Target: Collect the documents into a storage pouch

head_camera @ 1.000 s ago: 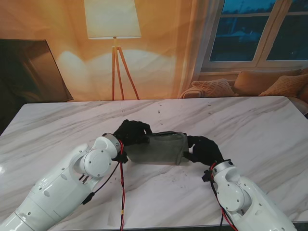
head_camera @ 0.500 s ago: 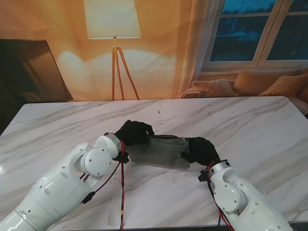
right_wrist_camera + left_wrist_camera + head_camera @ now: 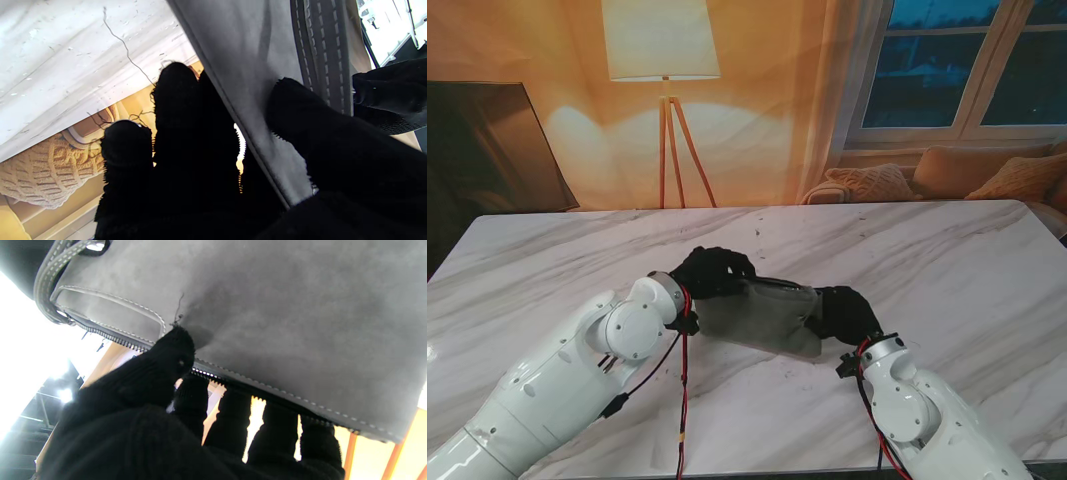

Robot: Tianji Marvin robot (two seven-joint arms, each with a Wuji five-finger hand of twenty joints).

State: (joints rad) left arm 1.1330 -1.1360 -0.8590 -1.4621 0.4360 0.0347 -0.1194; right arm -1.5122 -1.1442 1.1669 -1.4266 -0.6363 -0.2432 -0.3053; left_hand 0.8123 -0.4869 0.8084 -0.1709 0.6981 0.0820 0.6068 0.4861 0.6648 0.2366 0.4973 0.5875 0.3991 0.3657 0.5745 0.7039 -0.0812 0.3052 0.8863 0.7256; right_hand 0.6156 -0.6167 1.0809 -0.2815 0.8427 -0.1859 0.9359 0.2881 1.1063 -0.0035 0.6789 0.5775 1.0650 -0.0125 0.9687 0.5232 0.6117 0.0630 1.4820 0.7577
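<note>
Your left hand pinches the grey pouch at ten o'clock; your right hand clamps its three o'clock edge.

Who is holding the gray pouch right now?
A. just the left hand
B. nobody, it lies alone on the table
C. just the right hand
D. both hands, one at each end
D: the left hand and the right hand each grip an end of the gray pouch.
</note>
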